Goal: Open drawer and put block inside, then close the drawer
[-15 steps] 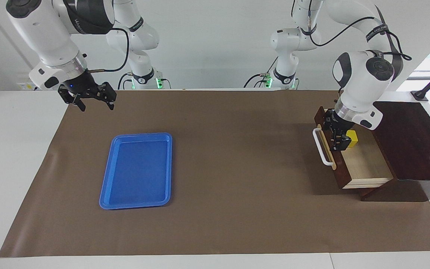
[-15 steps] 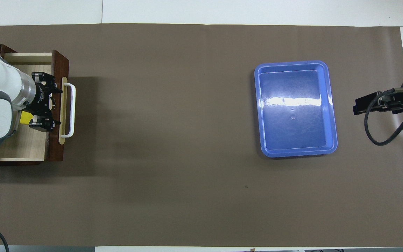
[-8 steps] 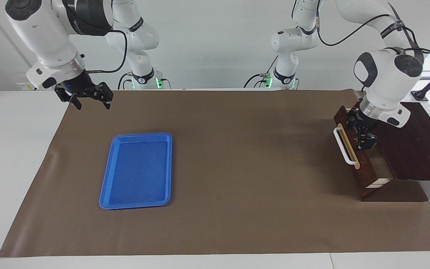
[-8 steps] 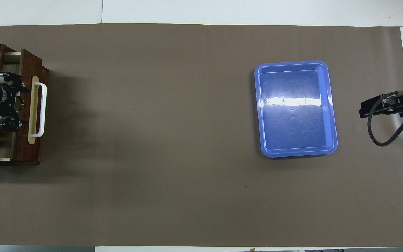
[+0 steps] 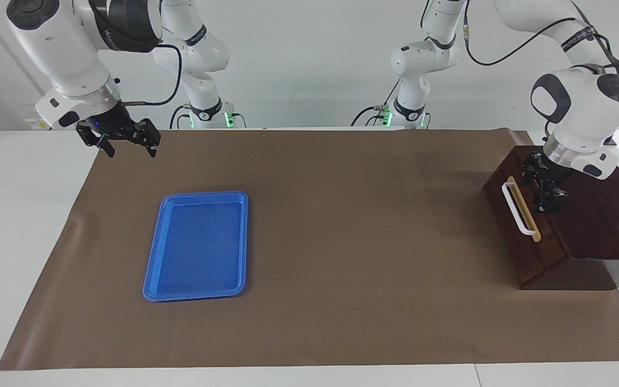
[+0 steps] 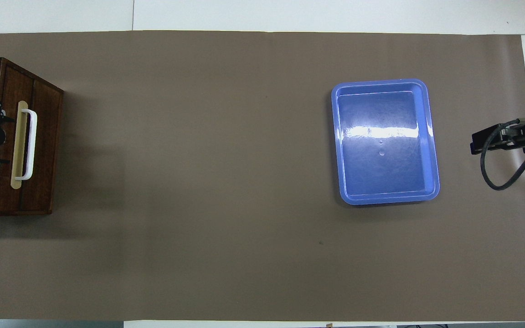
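Drawer (image 5: 525,228) front of dark brown wood with visible grain and a low sheen, set in a box (image 5: 605,215) of the same wood; white bar handle (image 5: 517,209), smooth, on a pale tan strip (image 5: 524,209) of matt light wood; blue tray (image 6: 384,141) of glossy plastic, catching a bright reflection; table cover (image 5: 342,242), brown, matt, paper-like, faintly creased; arm shells (image 5: 583,102) of smooth, glossy white plastic; grippers black and matt.

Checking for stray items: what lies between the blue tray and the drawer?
Nothing: only bare brown mat between the tray and the drawer, clearest in the overhead view.
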Available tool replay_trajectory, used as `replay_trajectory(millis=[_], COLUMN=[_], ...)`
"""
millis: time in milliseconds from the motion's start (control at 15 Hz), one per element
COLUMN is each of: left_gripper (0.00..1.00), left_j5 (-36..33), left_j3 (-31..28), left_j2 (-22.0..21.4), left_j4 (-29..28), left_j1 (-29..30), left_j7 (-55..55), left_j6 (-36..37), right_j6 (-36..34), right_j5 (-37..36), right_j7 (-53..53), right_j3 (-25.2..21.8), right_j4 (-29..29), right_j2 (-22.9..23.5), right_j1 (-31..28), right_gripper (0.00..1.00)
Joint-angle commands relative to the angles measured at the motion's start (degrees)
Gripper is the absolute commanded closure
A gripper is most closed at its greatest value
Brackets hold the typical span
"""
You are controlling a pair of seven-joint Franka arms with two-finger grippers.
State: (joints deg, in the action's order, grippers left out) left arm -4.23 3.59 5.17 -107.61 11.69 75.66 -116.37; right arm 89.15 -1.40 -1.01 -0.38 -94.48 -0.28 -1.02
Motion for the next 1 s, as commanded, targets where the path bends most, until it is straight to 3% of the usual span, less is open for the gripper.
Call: replay_trajectory(millis=[0,267,533,733,933], left_gripper=[0.0,0.0,0.0,0.0,0.0], left_j5=[-1.1,-0.3,-0.2,0.1,3.6], left_j3=[0.2,1.9,2.7,2.0,1.8], left_j2=[-0.7,-3.8,-8.2,-9.3,-9.0], left_j4=[1.1,5.5,5.4,5.8,7.0], left_j1=[0.9,0.0,-6.6,-10.3,-10.3], left_j7=[-6.1,-20.9,-35.5,-46.4,-56.3], left_j6=[1.9,13.7,22.0,26.0,26.9], right_j6=[-1.1,-1.1,-1.1,-1.2,-1.1], right_j5=[-0.1,-0.1,-0.1,-0.1,-0.1], right_j7=[0.8,0.8,0.8,0.7,0.7], right_j3=[0.9,1.0,0.9,0.9,0.9], right_j4=[-0.2,-0.3,-0.4,-0.4,-0.4], right_j2=[-0.5,-0.5,-0.6,-0.6,-0.6], right_j1=[-1.0,-0.9,-0.9,-1.1,-1.1], right_gripper=[0.0,0.0,0.0,0.0,0.0])
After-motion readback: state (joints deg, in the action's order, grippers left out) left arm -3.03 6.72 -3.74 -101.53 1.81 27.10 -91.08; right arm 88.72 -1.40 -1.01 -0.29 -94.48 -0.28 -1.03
